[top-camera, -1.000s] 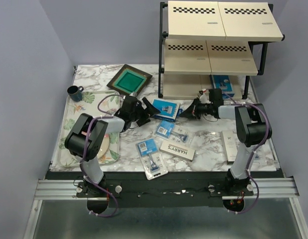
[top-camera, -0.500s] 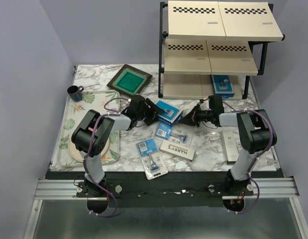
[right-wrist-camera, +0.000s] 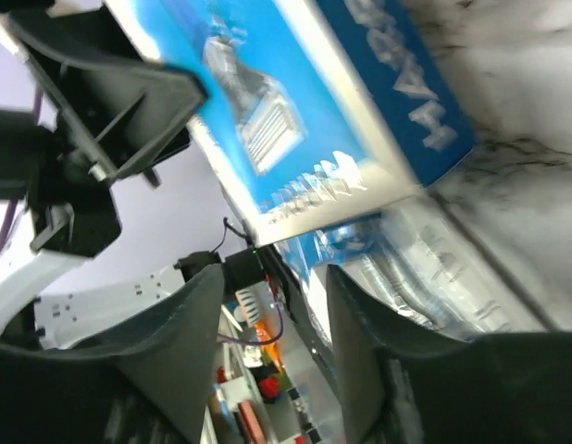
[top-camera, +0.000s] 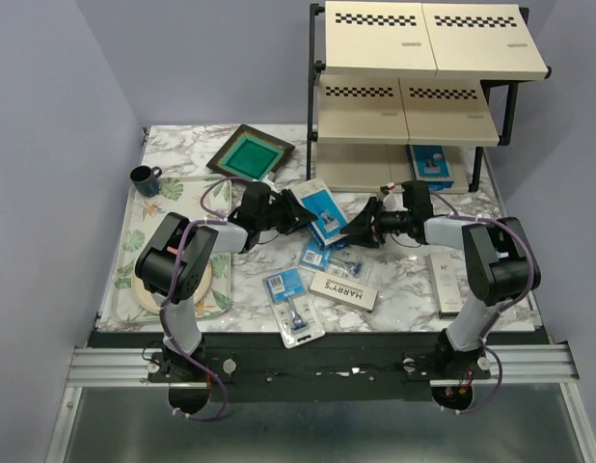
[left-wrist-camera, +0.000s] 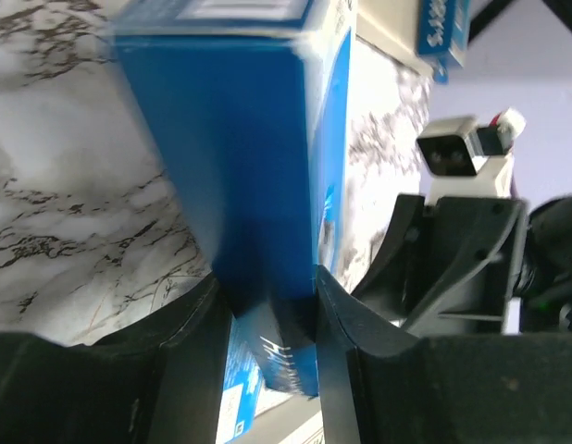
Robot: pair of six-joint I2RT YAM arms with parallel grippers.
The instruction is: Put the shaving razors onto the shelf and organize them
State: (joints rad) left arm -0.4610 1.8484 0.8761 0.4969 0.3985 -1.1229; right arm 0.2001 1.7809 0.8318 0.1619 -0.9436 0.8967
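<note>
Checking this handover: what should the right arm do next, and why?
Probably close the right gripper on the blue box: its jaws stand open, and the left gripper clamps the box, ready to hand it over.

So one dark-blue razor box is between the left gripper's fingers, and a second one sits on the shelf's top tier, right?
No: the second dark-blue box sits on the bottom tier of the shelf, not the top, as the top external view shows. The first dark-blue box is indeed between the fingers of the left gripper.
</note>
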